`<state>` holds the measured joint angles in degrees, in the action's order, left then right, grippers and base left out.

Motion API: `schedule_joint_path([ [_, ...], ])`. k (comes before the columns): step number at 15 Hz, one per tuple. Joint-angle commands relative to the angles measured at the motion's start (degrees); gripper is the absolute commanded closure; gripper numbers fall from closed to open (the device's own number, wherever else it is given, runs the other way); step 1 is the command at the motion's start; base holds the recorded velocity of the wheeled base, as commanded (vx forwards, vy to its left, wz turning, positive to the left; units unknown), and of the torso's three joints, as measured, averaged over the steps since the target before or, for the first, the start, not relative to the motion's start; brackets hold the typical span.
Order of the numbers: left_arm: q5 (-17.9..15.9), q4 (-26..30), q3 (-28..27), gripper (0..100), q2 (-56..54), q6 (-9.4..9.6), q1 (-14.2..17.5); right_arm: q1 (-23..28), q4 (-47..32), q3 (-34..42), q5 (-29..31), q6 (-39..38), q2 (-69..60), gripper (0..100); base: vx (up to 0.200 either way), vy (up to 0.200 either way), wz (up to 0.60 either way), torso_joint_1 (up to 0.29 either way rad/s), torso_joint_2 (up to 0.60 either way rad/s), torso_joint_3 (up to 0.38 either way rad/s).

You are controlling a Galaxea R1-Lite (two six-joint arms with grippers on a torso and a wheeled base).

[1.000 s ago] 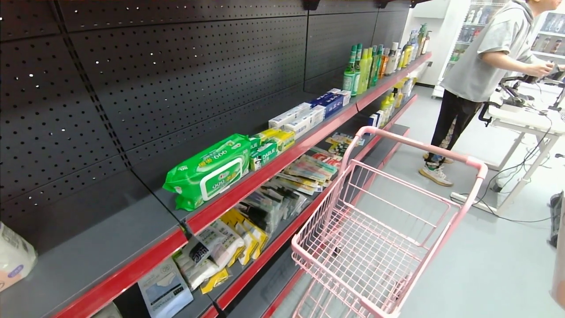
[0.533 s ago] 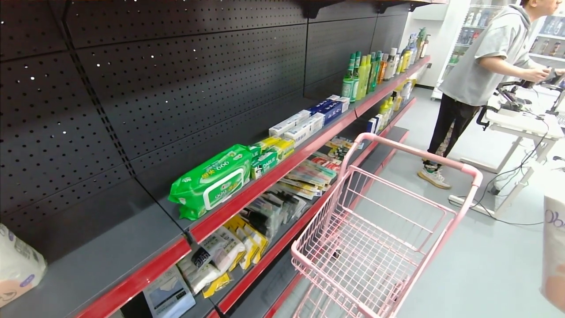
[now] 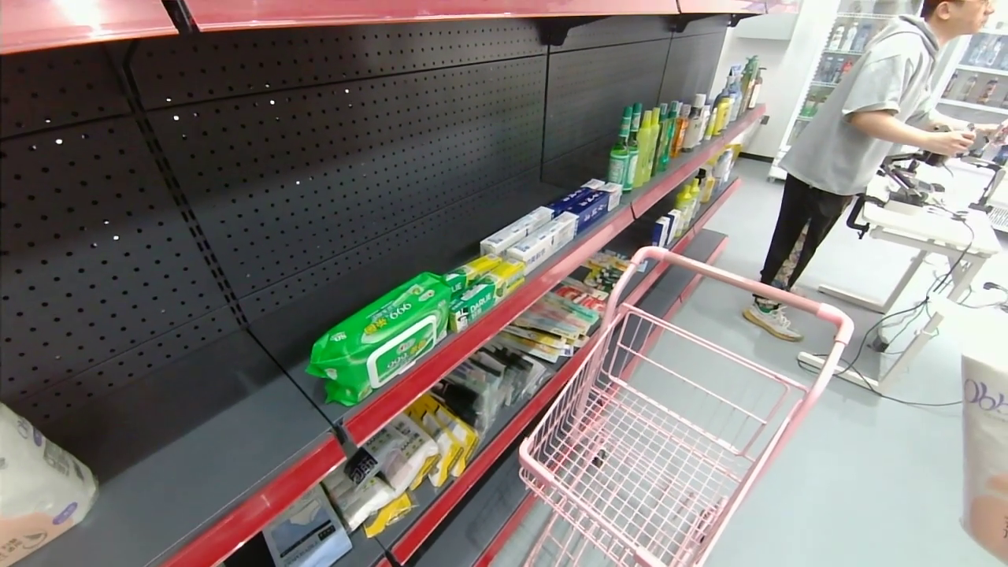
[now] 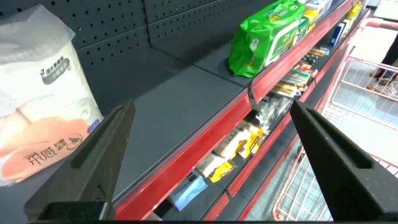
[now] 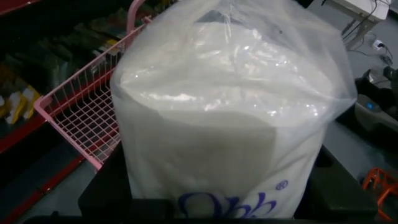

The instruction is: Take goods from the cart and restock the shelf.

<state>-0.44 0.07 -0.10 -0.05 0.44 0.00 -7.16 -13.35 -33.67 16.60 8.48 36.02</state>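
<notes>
A white tissue pack in clear plastic (image 5: 230, 124) sits in my right gripper (image 5: 224, 199), whose dark fingers are shut against its two sides. The same pack shows at the right edge of the head view (image 3: 986, 449), to the right of the pink cart (image 3: 740, 277). My left gripper (image 4: 211, 112) is open and holds nothing; it hangs in front of the grey middle shelf (image 4: 174, 106). A second tissue pack (image 4: 43, 106) lies on that shelf (image 3: 197, 441) at its left end (image 3: 39, 488). Bare shelf separates it from a green wipes pack (image 3: 382, 335).
Toothpaste boxes (image 3: 535, 232) and bottles (image 3: 654, 134) fill the shelf farther along. The lower shelf holds packets (image 3: 409, 457) beside the cart. A red shelf edge (image 3: 394, 12) runs overhead. A white table with cables (image 3: 929, 228) stands at the far right across open floor.
The head camera has tilted up, bringing the upper red shelf into the picture. The tissue pack in my right gripper now shows more at the right edge of the head view.
</notes>
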Motion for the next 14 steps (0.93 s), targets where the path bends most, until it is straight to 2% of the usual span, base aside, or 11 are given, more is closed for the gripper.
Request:
schedule_joint_path([
  [1, 0.0, 0.01, 0.01, 0, 0.05, 0.0, 0.0, 0.04, -0.1, 0.01, 0.01, 0.04, 0.19, 100, 0.0, 0.0, 0.0, 0.105, -0.21, -0.105],
  [7, 0.0, 0.01, 0.01, 0, 0.05, 0.0, 0.0, 0.3, 0.08, 1.5, 0.27, 0.66, 0.1, 100, 0.0, 0.0, 0.0, 0.083, -0.18, -0.093],
  [10, 0.0, 0.01, 0.01, 0, 0.05, 0.0, 0.0, 0.83, 0.25, 2.29, 0.45, 0.66, -0.52, 100, 0.0, 0.0, 0.0, 0.0, 0.0, 0.0],
  [14, 0.0, 0.01, 0.01, 0, 0.05, 0.0, 0.0, 1.18, 0.25, 2.29, 0.45, 0.66, -0.52, 100, 0.0, 0.0, 0.6, 0.005, 0.0, 0.004],
])
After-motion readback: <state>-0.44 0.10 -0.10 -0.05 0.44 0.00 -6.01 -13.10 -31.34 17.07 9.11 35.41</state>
